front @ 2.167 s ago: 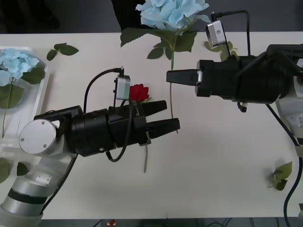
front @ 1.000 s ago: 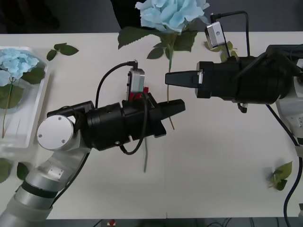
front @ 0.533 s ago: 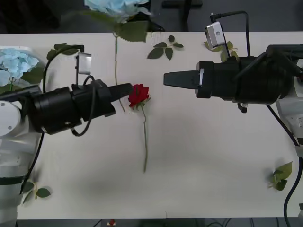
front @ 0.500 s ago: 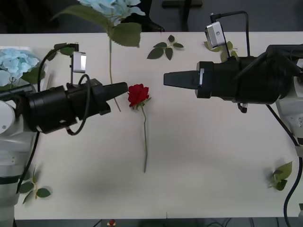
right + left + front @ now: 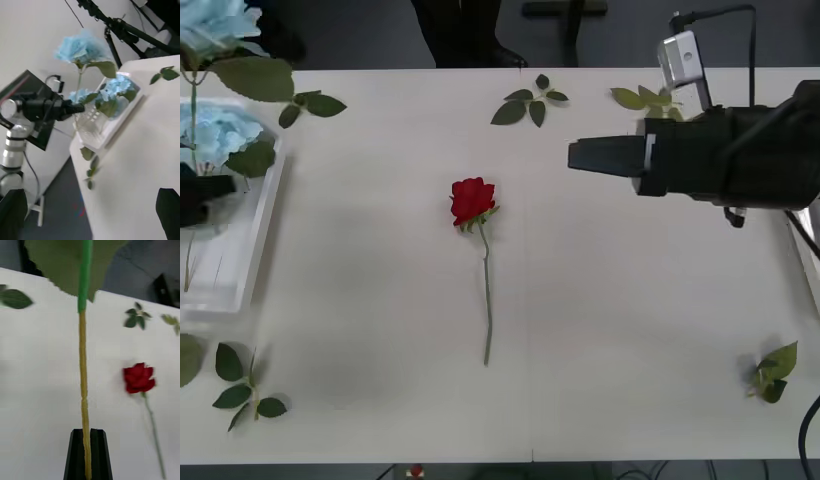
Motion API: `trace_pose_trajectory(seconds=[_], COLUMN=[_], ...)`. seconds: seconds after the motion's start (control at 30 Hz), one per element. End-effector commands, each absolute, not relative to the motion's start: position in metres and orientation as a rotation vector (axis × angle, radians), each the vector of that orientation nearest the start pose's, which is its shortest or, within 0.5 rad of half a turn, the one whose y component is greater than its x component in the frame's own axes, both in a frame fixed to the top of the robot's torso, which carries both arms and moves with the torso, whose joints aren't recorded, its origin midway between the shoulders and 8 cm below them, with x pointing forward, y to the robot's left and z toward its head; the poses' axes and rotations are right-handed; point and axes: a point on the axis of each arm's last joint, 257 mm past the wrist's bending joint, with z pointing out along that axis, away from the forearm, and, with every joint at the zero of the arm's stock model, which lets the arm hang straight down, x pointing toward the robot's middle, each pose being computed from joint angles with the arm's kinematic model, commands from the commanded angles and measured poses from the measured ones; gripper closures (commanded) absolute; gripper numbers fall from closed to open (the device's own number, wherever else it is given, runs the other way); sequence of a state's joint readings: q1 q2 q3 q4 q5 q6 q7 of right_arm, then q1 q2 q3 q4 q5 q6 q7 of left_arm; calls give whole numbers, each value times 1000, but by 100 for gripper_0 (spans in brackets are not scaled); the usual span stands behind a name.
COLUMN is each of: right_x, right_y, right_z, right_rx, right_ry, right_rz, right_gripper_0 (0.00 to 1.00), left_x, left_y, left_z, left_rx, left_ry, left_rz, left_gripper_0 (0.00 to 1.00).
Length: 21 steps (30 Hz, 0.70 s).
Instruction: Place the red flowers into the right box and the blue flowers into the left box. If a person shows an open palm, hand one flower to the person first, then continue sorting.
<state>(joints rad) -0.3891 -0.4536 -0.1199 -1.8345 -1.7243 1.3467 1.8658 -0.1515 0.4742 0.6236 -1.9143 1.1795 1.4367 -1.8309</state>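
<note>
Clamped on a blue flower's stem [image 5: 84, 390], the left gripper [image 5: 87, 455] hovers over the left box [image 5: 250, 250]; right gripper [image 5: 580, 156] open, held level above the table [image 5: 630, 330]. No readable writing.

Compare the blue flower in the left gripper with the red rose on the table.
The blue flower is held by its stem, upright, in the shut left gripper over the left box; the red rose lies flat mid-table, untouched. The blue flower's head is a large, fluffy pale cluster; the red rose's head is small, compact and deep red. The blue flower has a broad leaf; the red rose's stem looks nearly bare. Both have long thin stems.
</note>
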Motion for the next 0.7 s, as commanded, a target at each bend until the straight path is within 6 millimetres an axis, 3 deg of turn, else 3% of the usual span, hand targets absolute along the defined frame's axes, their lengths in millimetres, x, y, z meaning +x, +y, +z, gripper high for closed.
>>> trace_pose_trajectory(seconds=[0.03,0.17,0.37,0.53,0.7], right_x=[417,417,421,424,425], right_y=[-102,-134,-177,-209,-233], right_z=[-38,-52,-72,-84,-86], right_rx=[-905,-999,-1128,-1236,-1326], right_ry=[1727,1747,1742,1735,1720], right_rz=[1095,979,844,726,619], right_gripper_0=[0,0,0,0,0], left_x=[454,444,435,437,450], left_y=[406,489,560,596,606], left_z=[-113,-121,-137,-151,-161], left_rx=[-11,-173,-350,-431,-466], left_ry=[2117,2152,2142,2118,2100], left_rz=[-343,-52,153,236,227], left_gripper_0=[100,100,100,100,100])
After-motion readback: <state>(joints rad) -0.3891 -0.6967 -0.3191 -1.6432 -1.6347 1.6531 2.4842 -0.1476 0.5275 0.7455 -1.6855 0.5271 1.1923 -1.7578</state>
